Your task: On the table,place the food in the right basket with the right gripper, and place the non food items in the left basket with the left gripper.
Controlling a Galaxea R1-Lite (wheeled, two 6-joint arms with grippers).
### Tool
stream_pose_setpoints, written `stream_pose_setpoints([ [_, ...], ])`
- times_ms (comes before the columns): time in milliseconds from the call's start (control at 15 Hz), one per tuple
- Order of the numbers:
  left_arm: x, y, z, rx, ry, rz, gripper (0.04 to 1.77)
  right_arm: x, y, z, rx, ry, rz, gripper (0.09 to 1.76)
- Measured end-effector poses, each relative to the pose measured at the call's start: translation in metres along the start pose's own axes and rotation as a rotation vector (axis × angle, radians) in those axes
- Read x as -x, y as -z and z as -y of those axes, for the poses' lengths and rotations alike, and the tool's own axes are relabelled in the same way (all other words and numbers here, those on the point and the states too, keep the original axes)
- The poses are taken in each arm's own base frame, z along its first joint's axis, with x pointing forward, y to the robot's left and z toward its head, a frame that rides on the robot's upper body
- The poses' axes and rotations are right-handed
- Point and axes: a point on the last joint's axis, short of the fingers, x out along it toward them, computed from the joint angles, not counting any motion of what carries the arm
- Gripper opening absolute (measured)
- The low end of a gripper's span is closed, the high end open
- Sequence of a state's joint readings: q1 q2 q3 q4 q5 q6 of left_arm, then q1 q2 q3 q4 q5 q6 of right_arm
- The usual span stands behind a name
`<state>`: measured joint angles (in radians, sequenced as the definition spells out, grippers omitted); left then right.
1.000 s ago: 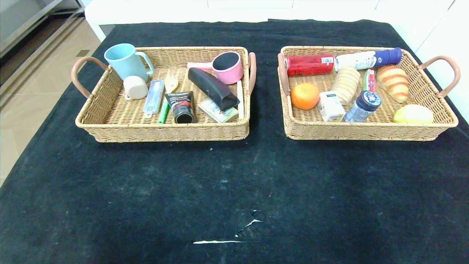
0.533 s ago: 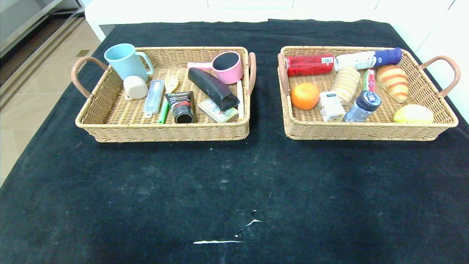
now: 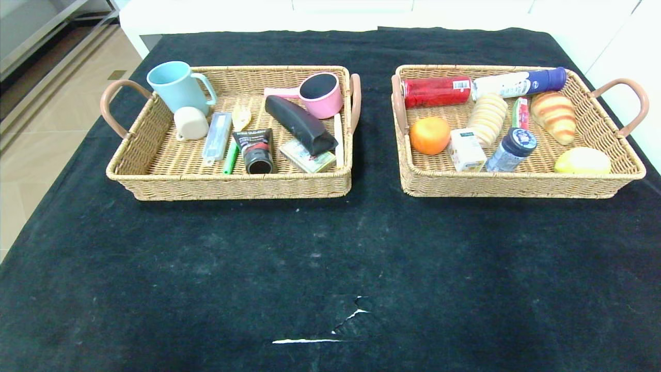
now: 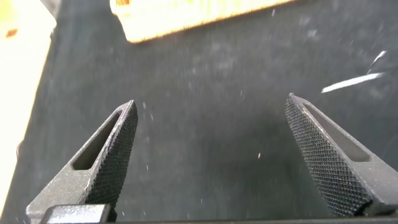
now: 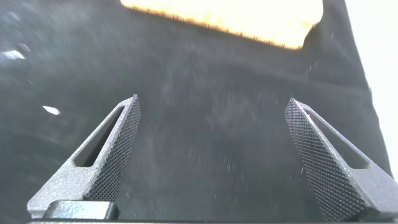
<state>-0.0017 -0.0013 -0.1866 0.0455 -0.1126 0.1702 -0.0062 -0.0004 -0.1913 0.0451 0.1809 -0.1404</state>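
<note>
We are seeing a blue mug (image 3: 175,85) sitting toward the tabletop's far-left corner, a pink pot near the middle of its far side, a croissant (image 3: 554,116) lying toward its far-right corner.

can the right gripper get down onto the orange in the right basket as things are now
Probably yes. The right gripper is open over bare cloth, and the orange lies uncovered near the right basket corner, juice carton close beside it.

We see the orange (image 3: 429,135) and juice carton (image 3: 466,150) in the right basket (image 3: 521,185); pasta fork (image 3: 235,135), black case (image 3: 301,125), tube (image 3: 255,150) in the left basket (image 3: 232,187).
</note>
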Motion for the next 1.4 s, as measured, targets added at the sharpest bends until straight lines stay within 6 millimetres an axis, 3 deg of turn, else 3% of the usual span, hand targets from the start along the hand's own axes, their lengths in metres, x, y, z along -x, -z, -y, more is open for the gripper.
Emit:
stream_pose_setpoints([
  [467,-0.007,0.028,0.003,0.009,-0.045,-0.109,1.72,-0.008,0.036,-0.002,-0.016,0.071,-0.136,1.7],
  [733,-0.009,0.041,0.004,0.02,-0.056,-0.159,1.72,-0.009,0.044,-0.001,-0.02,0.109,-0.169,1.7],
  [1400,-0.01,0.049,0.005,0.103,-0.055,-0.191,1.72,-0.01,0.049,-0.001,-0.118,0.146,-0.184,1.7],
])
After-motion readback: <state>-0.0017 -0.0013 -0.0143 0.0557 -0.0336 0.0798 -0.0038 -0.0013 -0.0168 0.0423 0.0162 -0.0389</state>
